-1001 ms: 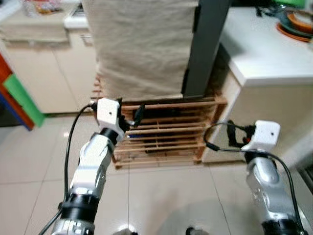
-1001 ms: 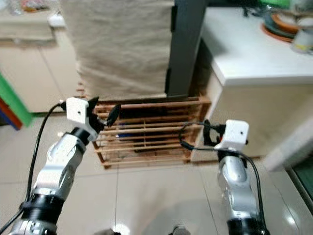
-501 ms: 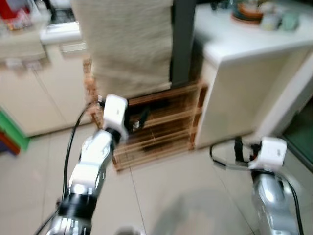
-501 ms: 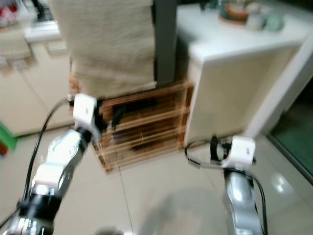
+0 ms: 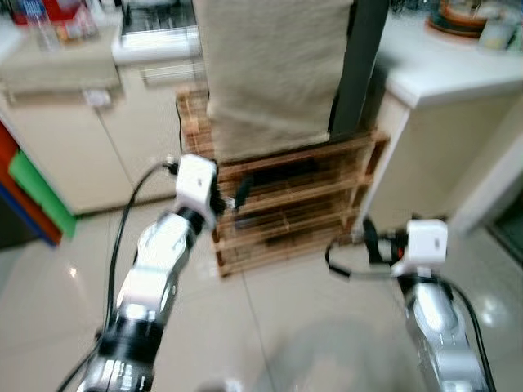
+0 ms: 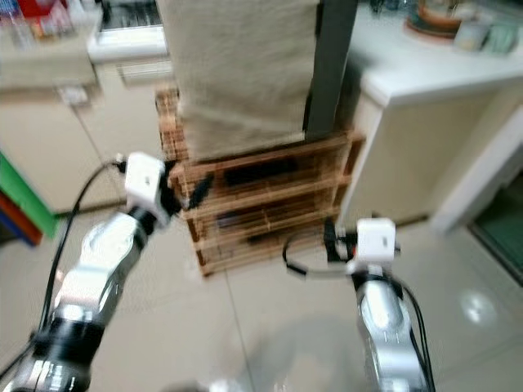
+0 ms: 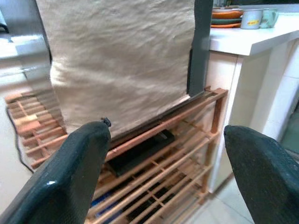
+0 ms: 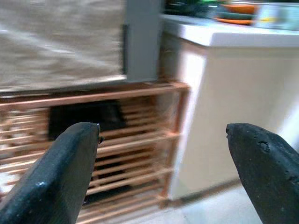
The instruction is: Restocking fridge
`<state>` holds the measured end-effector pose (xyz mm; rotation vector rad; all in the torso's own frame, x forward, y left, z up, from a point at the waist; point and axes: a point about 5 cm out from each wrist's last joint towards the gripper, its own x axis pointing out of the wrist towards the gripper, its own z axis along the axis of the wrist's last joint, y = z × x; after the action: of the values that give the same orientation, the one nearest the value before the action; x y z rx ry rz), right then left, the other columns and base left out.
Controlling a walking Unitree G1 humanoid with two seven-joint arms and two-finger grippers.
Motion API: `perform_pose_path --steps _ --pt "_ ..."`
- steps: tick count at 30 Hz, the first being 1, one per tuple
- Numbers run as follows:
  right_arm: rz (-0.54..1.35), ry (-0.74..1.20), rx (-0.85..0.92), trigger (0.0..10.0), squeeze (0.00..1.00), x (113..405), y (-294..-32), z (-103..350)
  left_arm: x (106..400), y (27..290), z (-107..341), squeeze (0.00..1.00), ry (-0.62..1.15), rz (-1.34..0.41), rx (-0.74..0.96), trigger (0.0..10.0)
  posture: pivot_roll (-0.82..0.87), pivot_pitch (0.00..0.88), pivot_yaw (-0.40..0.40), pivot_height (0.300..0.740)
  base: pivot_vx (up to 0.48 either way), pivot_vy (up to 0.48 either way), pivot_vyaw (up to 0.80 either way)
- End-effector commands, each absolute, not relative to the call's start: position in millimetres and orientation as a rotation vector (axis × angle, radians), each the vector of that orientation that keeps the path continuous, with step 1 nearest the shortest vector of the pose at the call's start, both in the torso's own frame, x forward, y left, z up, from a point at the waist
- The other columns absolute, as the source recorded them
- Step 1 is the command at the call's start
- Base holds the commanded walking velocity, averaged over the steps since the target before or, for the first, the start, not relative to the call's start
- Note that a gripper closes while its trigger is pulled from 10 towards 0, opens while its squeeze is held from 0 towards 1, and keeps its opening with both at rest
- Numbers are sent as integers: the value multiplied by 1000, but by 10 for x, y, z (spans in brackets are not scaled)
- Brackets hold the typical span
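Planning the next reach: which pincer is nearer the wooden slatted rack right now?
Left. The left pincer is raised right at the wooden slatted rack's upper left front. The right pincer sits lower, off the rack's right end, beside the white counter.

Wooden slatted rack [image 5: 286, 204]: motion-blurred, top hidden under beige cloth [image 5: 274, 73]; dark items on shelves unidentifiable. Dishes [image 5: 470, 16] on white counter [image 5: 445, 69]: cropped by edge, blurred. Red containers [image 5: 49, 12]: cropped, indistinct.
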<state>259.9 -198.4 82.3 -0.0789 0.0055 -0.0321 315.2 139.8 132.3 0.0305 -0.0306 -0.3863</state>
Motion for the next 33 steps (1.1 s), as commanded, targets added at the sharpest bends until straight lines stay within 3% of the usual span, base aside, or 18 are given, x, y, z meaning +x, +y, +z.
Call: perform_pose_path --steps 1,10,22,33 --pt "-56 20 -74 10000 0 2572 -2037 802 3166 1350 1336 0 -31 -407 18 10000 -66 0 25 740 0 480 -731" --pt "-66 13 -77 10000 0 2565 -2061 814 3163 1371 1245 0 8 -377 -10 10000 -72 0 26 740 0 480 -733" --pt "-118 -2 -55 10000 0 2577 -2129 838 3221 1478 1186 0 71 -244 -207 10000 -77 0 30 740 0 480 -732" --pt "-153 -11 7 10000 0 2617 -2168 862 3243 1445 1354 0 -15 -285 -126 10000 -76 0 31 740 0 480 -726"
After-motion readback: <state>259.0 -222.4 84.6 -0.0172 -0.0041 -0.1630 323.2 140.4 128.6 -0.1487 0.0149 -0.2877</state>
